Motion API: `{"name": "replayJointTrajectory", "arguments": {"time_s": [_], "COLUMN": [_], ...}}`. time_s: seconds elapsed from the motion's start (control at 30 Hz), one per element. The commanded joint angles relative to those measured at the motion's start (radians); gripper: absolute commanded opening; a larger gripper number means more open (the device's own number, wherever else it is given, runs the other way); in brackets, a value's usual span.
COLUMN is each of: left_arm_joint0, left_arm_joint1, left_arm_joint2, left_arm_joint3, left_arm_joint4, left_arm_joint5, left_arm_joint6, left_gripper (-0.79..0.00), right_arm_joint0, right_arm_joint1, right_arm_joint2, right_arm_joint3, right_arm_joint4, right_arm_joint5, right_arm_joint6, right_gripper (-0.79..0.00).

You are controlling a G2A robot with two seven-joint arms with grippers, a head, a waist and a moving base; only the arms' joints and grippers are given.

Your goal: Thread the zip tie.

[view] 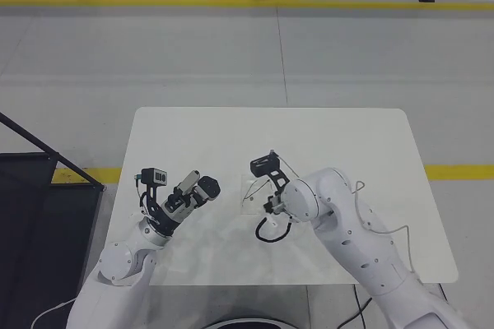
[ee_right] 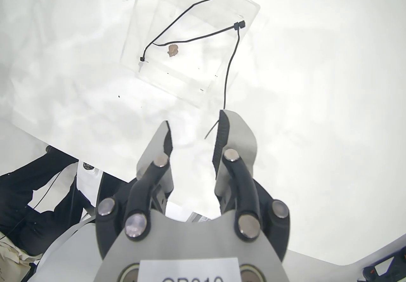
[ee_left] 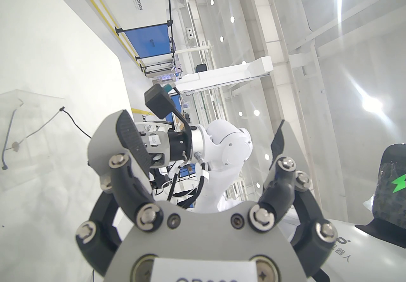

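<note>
Zip tie (ee_right: 238, 25), black, lies partly on a clear plate (ee_right: 177, 80) near the middle of the white table (view: 354, 148). Its head sits at the plate's edge. One run of strap goes across the plate; the other leaves the plate and runs over the table to the right gripper (ee_right: 195, 124). The strap's tip ends between that gripper's fingers, close to one ribbed pad (ee_right: 219, 137); cannot tell if it touches. The right gripper's jaws are spread, pinching nothing, and it hangs over the table just beside the plate. A second zip tie (ee_right: 141, 58) lies curved on the plate, next to a small brown spot (ee_right: 173, 50). The left gripper (ee_left: 203, 124) is spread wide and empty, raised off the table, well apart from the plate and facing the right arm.
</note>
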Motion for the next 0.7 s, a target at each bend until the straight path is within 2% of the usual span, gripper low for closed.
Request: {"name": "replayJointTrajectory", "arguments": {"time_s": [0.0,0.07,0.17,0.43,0.47,0.53,0.57,0.67], "left_arm_joint0": [0.000,0.000,0.000,0.000,0.000,0.000,0.000,0.000], "left_arm_joint1": [0.000,0.000,0.000,0.000,0.000,0.000,0.000,0.000], "left_arm_joint2": [0.000,0.000,0.000,0.000,0.000,0.000,0.000,0.000], "left_arm_joint3": [0.000,0.000,0.000,0.000,0.000,0.000,0.000,0.000], "left_arm_joint4": [0.000,0.000,0.000,0.000,0.000,0.000,0.000,0.000], "left_arm_joint5": [0.000,0.000,0.000,0.000,0.000,0.000,0.000,0.000], "left_arm_joint6": [0.000,0.000,0.000,0.000,0.000,0.000,0.000,0.000], "left_gripper": [0.000,0.000,0.000,0.000,0.000,0.000,0.000,0.000], "right_arm_joint0": [-0.005,-0.008,-0.011,-0.019,-0.017,-0.012,-0.010,-0.006], "right_arm_joint1": [0.001,0.001,0.000,-0.002,-0.003,-0.005,-0.006,-0.008], "right_arm_joint2": [0.005,0.010,0.012,0.016,0.013,0.007,0.004,0.000], "right_arm_joint3": [-0.006,-0.009,-0.012,-0.018,-0.015,-0.011,-0.009,-0.005], "right_arm_joint4": [0.005,0.008,0.007,0.007,0.002,-0.005,-0.006,-0.019], "right_arm_joint5": [-0.008,-0.014,-0.016,-0.022,-0.021,-0.017,-0.017,-0.014], "right_arm_joint6": [-0.003,-0.004,-0.008,-0.019,-0.013,-0.010,-0.009,-0.010], "right_gripper": [-0.696,-0.757,-0.785,-0.785,-0.767,-0.640,-0.603,-0.536]}}
